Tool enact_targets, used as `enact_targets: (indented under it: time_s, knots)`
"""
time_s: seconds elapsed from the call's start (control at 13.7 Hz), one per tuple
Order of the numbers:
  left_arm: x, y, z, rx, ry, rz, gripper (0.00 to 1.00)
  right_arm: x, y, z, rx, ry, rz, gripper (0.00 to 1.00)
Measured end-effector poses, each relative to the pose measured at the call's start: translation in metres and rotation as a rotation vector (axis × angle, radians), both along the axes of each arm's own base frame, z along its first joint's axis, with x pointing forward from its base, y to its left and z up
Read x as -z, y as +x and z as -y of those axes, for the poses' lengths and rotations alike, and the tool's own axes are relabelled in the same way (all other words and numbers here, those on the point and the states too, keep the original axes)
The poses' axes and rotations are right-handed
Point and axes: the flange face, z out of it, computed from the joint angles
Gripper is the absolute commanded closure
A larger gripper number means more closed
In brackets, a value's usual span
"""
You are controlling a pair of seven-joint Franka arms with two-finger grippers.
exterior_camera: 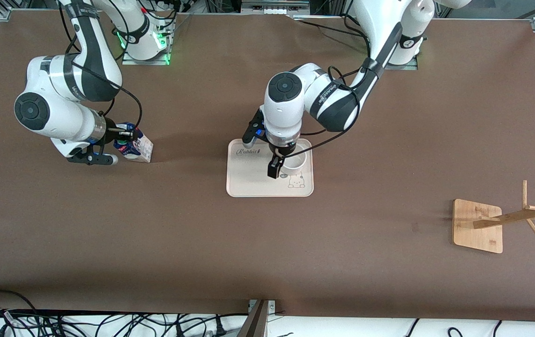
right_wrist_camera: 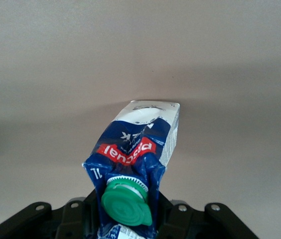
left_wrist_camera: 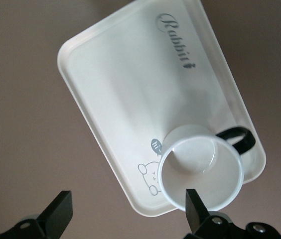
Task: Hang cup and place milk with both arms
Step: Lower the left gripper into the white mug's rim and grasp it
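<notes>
The white cup (exterior_camera: 294, 160) stands on a cream tray (exterior_camera: 249, 178) at the table's middle. In the left wrist view the cup (left_wrist_camera: 200, 172) shows from above with its black loop handle (left_wrist_camera: 241, 137); its smiley face is hidden. My left gripper (exterior_camera: 280, 167) hangs open just over the cup; one finger (left_wrist_camera: 196, 208) lies over its rim, and the other (left_wrist_camera: 60, 215) is off the tray (left_wrist_camera: 120, 89). My right gripper (exterior_camera: 125, 139) is shut on the dark blue top of the milk (exterior_camera: 137, 147), toward the right arm's end. The green cap (right_wrist_camera: 125, 201) sits between the jaws.
A wooden mug rack (exterior_camera: 478, 225) with a leaning pole and pegs (exterior_camera: 527, 214) stands toward the left arm's end, nearer the front camera than the tray. The tray carries a "Rabbit" print (left_wrist_camera: 178, 42) and a small bear drawing.
</notes>
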Motion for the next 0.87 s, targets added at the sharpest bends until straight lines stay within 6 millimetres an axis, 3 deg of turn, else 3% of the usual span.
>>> enact_targets:
  time_s: [0.15,0.29,0.36,0.44,0.58,0.73,0.8,0.87]
  knots:
    - [0.009,0.000,-0.001,0.154,0.028,-0.011,0.00,0.010,-0.003,0.003,0.005,-0.002,0.020,0.65]
    - [0.027,-0.006,0.005,0.242,0.043,-0.036,0.19,0.017,-0.005,0.005,0.009,-0.003,0.027,0.64]
    - [0.034,-0.015,0.015,0.283,0.044,-0.049,0.22,0.017,-0.005,0.006,0.011,-0.003,0.030,0.42]
    - [0.040,-0.024,0.025,0.337,0.057,-0.050,0.23,0.017,-0.005,0.007,0.013,-0.003,0.034,0.00]
    - [0.046,-0.034,0.034,0.458,0.085,-0.048,0.23,0.017,-0.004,0.013,0.025,-0.004,0.039,0.00]
    - [0.052,-0.020,0.019,0.543,0.106,-0.053,0.25,0.014,-0.003,0.019,0.035,-0.003,0.043,0.00]
    - [0.053,-0.009,0.007,0.564,0.111,-0.057,0.28,0.012,-0.003,0.020,0.037,0.000,0.046,0.00]
    - [0.055,-0.003,-0.001,0.578,0.115,-0.061,0.41,0.008,-0.003,0.021,0.039,0.004,0.049,0.00]
